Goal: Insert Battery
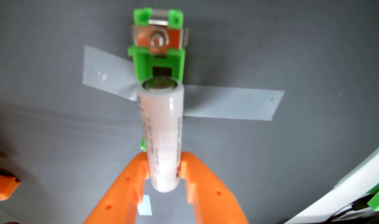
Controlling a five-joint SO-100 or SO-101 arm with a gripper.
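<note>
Nearest, the orange plastic gripper [165,167] clamps a smooth white cylindrical battery [161,133] near its lower end. Beyond its metal-capped tip sits a green plastic battery holder [141,62] with a shiny metal contact [158,39], taped to the grey matte table [292,43].

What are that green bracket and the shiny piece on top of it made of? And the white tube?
The green holder looks like matte moulded or printed plastic. The contact plate on it seems to be bright metal, since it mirrors the light. The white battery appears wrapped in glossy plastic film, with a metal end face.
</note>
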